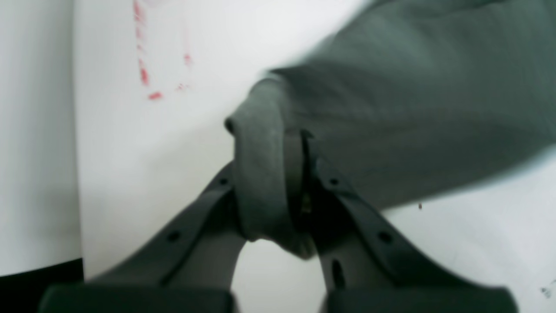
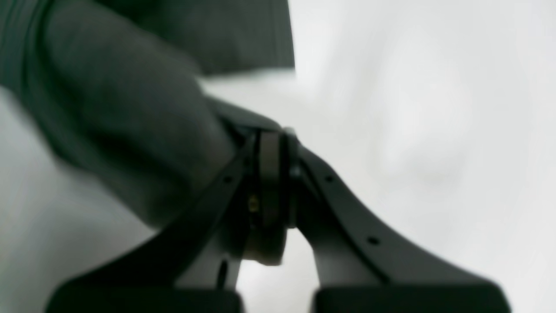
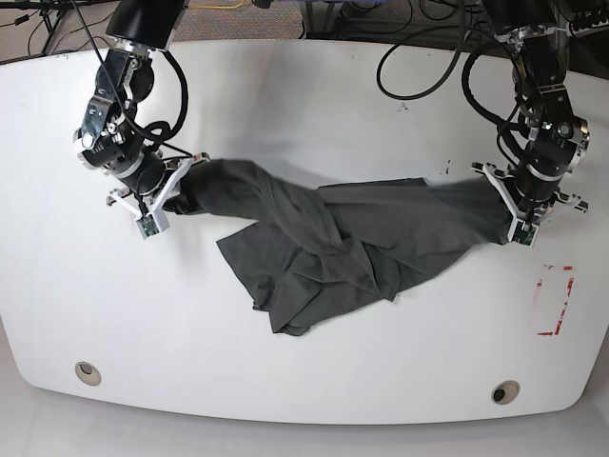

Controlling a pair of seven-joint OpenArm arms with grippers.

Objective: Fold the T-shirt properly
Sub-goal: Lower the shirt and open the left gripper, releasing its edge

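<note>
The dark grey T-shirt [image 3: 333,243] is stretched in a crumpled band across the white table [image 3: 304,381], its middle sagging in folds toward the front. My left gripper [image 3: 497,211], on the right of the base view, is shut on one end of the shirt. In the left wrist view a rolled hem of the T-shirt [image 1: 265,174] is pinched in the left gripper [image 1: 299,143]. My right gripper [image 3: 187,179] is shut on the other end. In the right wrist view the T-shirt [image 2: 130,130] bunches to the left of the closed right gripper [image 2: 271,143].
Red marks forming a rectangle [image 3: 555,300] sit on the table near the front right. Two round holes [image 3: 88,371] [image 3: 504,391] lie near the front edge. Cables [image 3: 419,48] trail over the back edge.
</note>
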